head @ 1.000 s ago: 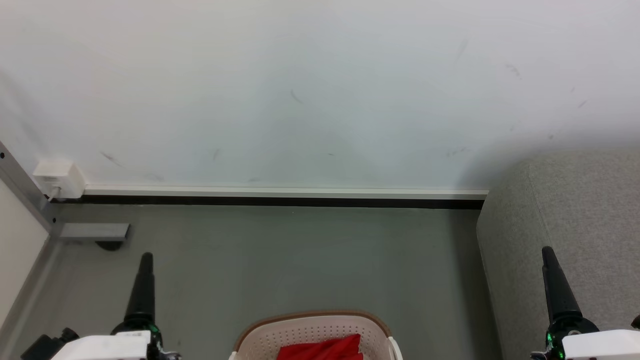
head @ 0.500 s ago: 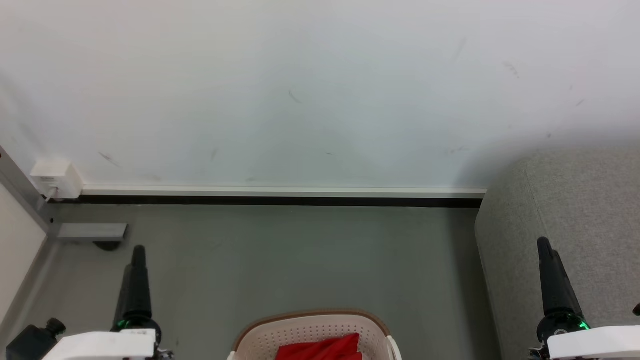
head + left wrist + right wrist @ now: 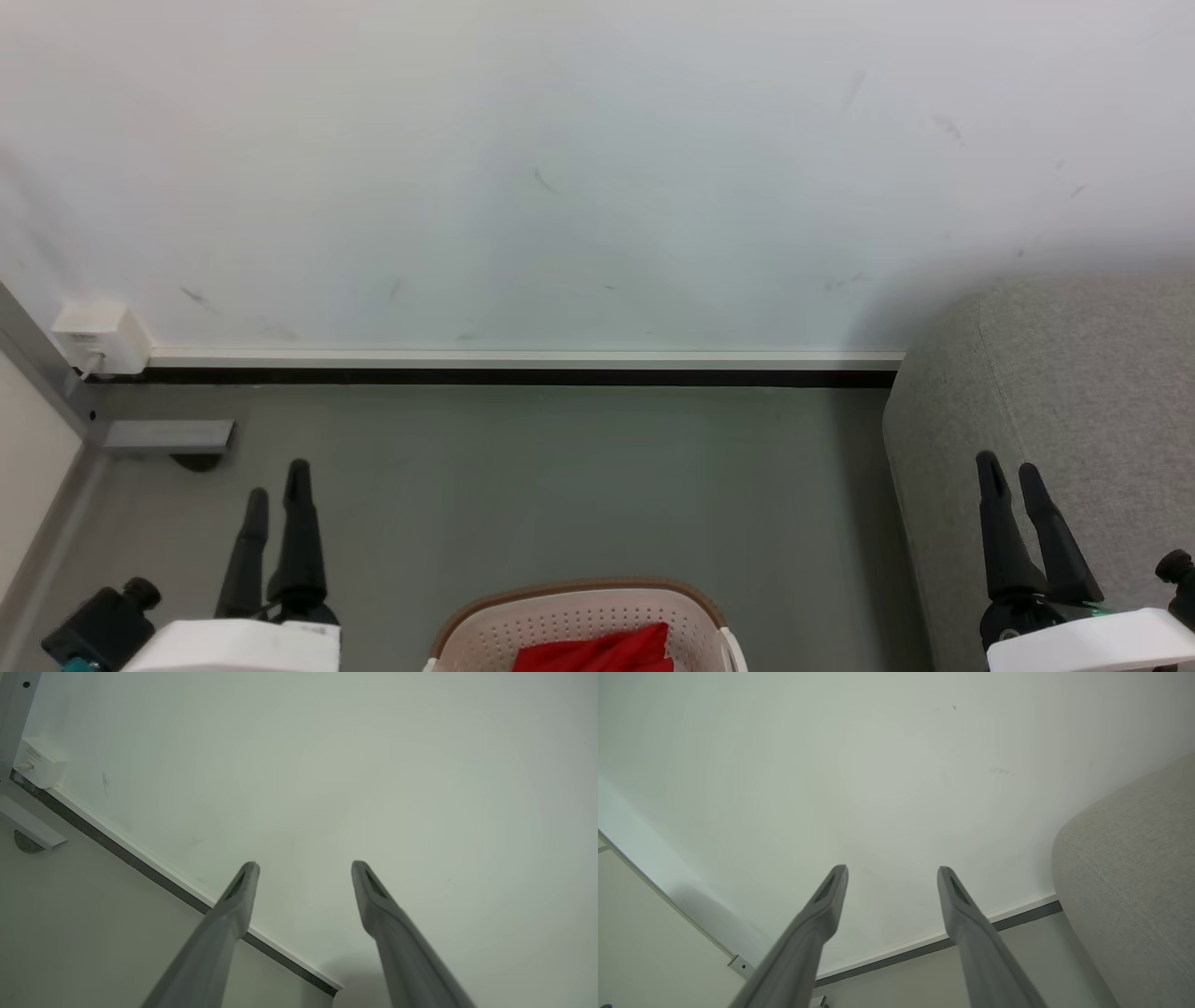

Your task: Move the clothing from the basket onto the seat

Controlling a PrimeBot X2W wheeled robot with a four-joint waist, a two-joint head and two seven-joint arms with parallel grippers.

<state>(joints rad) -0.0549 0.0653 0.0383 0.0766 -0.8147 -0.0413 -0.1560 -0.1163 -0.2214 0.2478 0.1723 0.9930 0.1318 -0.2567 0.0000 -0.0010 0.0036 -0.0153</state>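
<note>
The cream basket point(image 3: 579, 621) with a brown rim sits at the bottom centre of the head view, cut off by the frame edge. Red clothing point(image 3: 602, 651) lies inside it. The light-grey seat point(image 3: 1074, 392) fills the right side, and its rounded edge point(image 3: 1134, 872) also appears in the right wrist view. My left gripper point(image 3: 277, 481) is open at the lower left, above the floor and left of the basket. Its fingers point(image 3: 243, 891) point at the wall with nothing between them. My right gripper point(image 3: 1008, 471) is open in front of the seat, its fingers point(image 3: 833, 893) empty.
A white wall point(image 3: 560, 168) with a baseboard point(image 3: 523, 366) runs across the back. A white socket box point(image 3: 98, 336) and a grey bracket point(image 3: 168, 435) sit in the left corner by a panel edge. Grey floor point(image 3: 579, 476) lies between basket and wall.
Both grippers have rolled, so two fingers now show on each in the head view where one showed before. The camera has drifted slightly.
</note>
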